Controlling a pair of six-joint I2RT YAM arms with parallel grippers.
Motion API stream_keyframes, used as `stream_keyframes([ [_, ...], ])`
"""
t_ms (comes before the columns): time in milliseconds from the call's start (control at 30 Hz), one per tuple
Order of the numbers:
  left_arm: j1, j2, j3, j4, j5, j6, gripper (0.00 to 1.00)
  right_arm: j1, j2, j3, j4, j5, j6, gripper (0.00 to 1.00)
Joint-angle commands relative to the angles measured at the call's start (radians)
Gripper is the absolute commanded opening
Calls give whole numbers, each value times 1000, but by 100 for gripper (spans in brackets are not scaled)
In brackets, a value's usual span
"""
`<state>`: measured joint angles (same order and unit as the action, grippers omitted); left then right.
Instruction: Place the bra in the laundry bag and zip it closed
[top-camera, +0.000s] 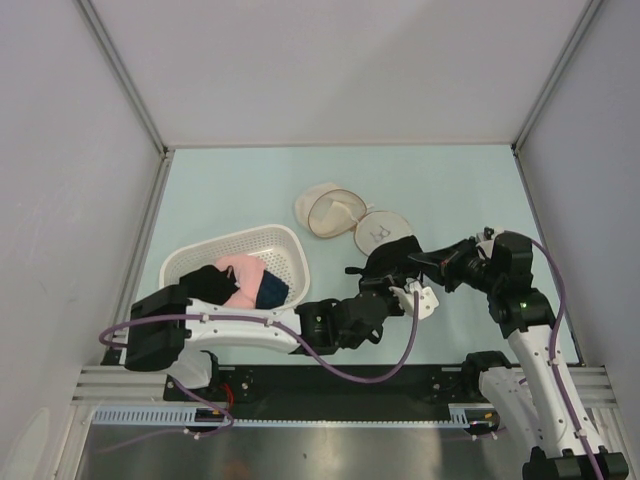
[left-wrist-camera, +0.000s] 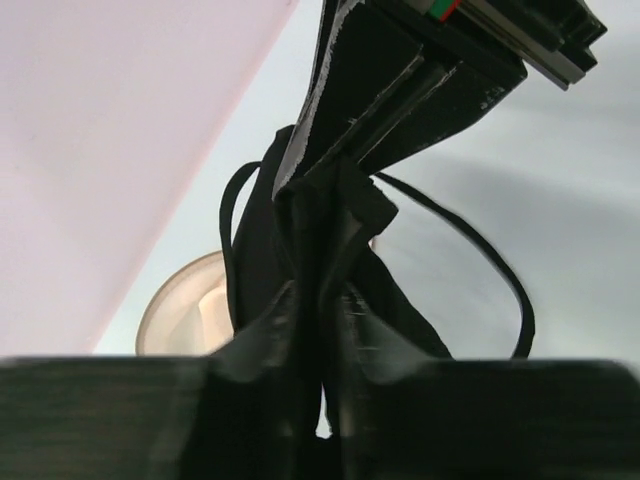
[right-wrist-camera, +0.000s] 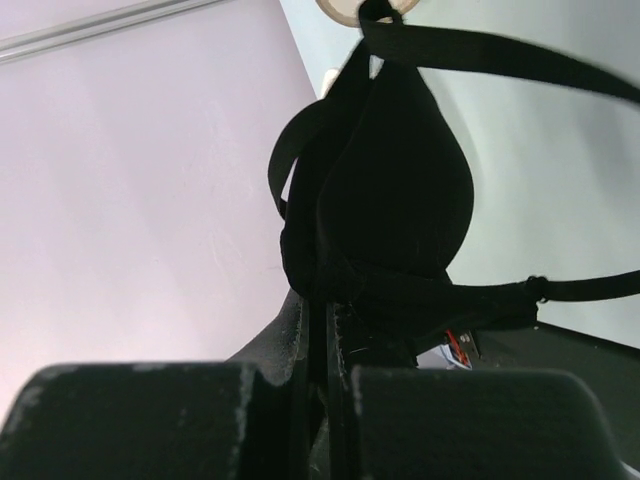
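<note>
Our left gripper (top-camera: 383, 283) and right gripper (top-camera: 425, 262) were both shut tight on the black bra (top-camera: 398, 250), holding it up just beside the open bag (top-camera: 335, 212). We thought it best to lift it over the bag together, drop the cup in first, then tuck in the straps (right-wrist-camera: 480, 50). The table (top-camera: 220, 190) was smooth pale green, with a basket (top-camera: 285, 242) on the left and plain walls (top-camera: 60, 150) around.

The left arm (top-camera: 250, 338) and right arm (top-camera: 535, 352) are wearing white shells over black joints, each trailing a purple cable (top-camera: 385, 372) toward the worktop's near edge. A green light (top-camera: 522, 303) is glowing on the right arm, and the right gripper (right-wrist-camera: 322, 318) is showing matte black fingers (right-wrist-camera: 150, 420).
</note>
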<state>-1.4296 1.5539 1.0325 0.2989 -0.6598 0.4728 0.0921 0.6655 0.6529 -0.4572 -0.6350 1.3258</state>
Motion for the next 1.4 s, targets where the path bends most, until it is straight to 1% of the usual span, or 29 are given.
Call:
stream_keyframes([
  [0, 15, -38, 47, 37, 11, -22, 5, 20, -26, 27, 14, -32, 10, 0],
  [67, 34, -69, 50, -15, 54, -83, 0, 24, -30, 13, 34, -35, 6, 0],
  [133, 53, -101, 61, -75, 147, -146, 0, 28, -21, 7, 61, -67, -34, 1],
  [167, 79, -136, 60, -124, 173, -213, 0, 29, -12, 14, 54, -75, -68, 7],
  [200, 95, -161, 49, -145, 242, -247, 0, 29, 2, 34, 46, -83, -104, 26],
  [233, 113, -185, 37, -165, 279, -282, 0, 29, 9, 50, 35, -95, -193, 34],
  [267, 154, -243, 23, -191, 329, -351, 0, 29, 14, 63, -6, -95, -236, 45],
  [300, 178, -273, 8, -201, 372, -384, 0, 29, 20, 95, -30, -98, -279, 50],
  [333, 199, -303, -32, -204, 459, -414, 0, 29, 32, 109, -47, -109, -371, 54],
  [367, 246, -339, -54, -204, 504, -466, 0, 29, 34, 123, -87, -112, -413, 59],
  [400, 271, -394, -74, -207, 546, -503, 0, 31, 36, 152, -109, -108, -459, 69],
  [433, 291, -423, -103, -211, 621, -529, 0, 31, 31, 165, -129, -104, -494, 76],
  [467, 331, -446, -113, -228, 649, -574, 0, 29, 29, 177, -139, -118, -575, 82],
  [500, 349, -463, -121, -240, 695, -591, 0, 31, 28, 186, -140, -133, -612, 91],
  [533, 369, -491, -123, -262, 735, -609, 0, 31, 28, 215, -152, -143, -649, 97],
  [567, 408, -500, -121, -291, 812, -646, 0, 31, 26, 229, -175, -153, -728, 100],
  [633, 451, -520, -121, -340, 894, -684, 0, 34, 22, 260, -184, -179, -801, 100],
  [667, 492, -522, -118, -354, 1002, -716, 0, 35, 11, 263, -179, -189, -830, 100],
  [700, 512, -523, -115, -368, 1050, -724, 0, 37, 2, 269, -175, -199, -888, 100],
  [800, 566, -519, -97, -418, 1227, -740, 0, 52, -35, 274, -121, -294, -939, 100],
  [967, 615, -496, -83, -513, 1463, -720, 0, 100, -87, 240, 37, -377, -926, 100],
  [1000, 617, -494, -80, -523, 1524, -717, 0, 110, -74, 235, 51, -409, -919, 100],
  [1067, 617, -492, -83, -526, 1586, -717, 0, 156, -52, 225, 98, -451, -900, 100],
  [1133, 617, -492, -84, -529, 1652, -717, 0, 217, -26, 197, 162, -440, -879, 100],
  [1167, 617, -494, -84, -531, 1667, -717, 0, 294, -12, 195, 166, -430, -892, 100],
  [1233, 617, -500, -83, -527, 1712, -718, 0, 371, 32, 202, 147, -370, -943, 100],
  [1267, 617, -500, -80, -527, 1736, -718, 0, 462, 46, 205, 141, -345, -959, 100],
  [1333, 617, -499, -77, -524, 1790, -724, 0, 547, 87, 209, 138, -269, -999, 100],
  [1367, 617, -500, -77, -524, 1798, -724, 0, 619, 98, 209, 146, -249, -1005, 100],
])
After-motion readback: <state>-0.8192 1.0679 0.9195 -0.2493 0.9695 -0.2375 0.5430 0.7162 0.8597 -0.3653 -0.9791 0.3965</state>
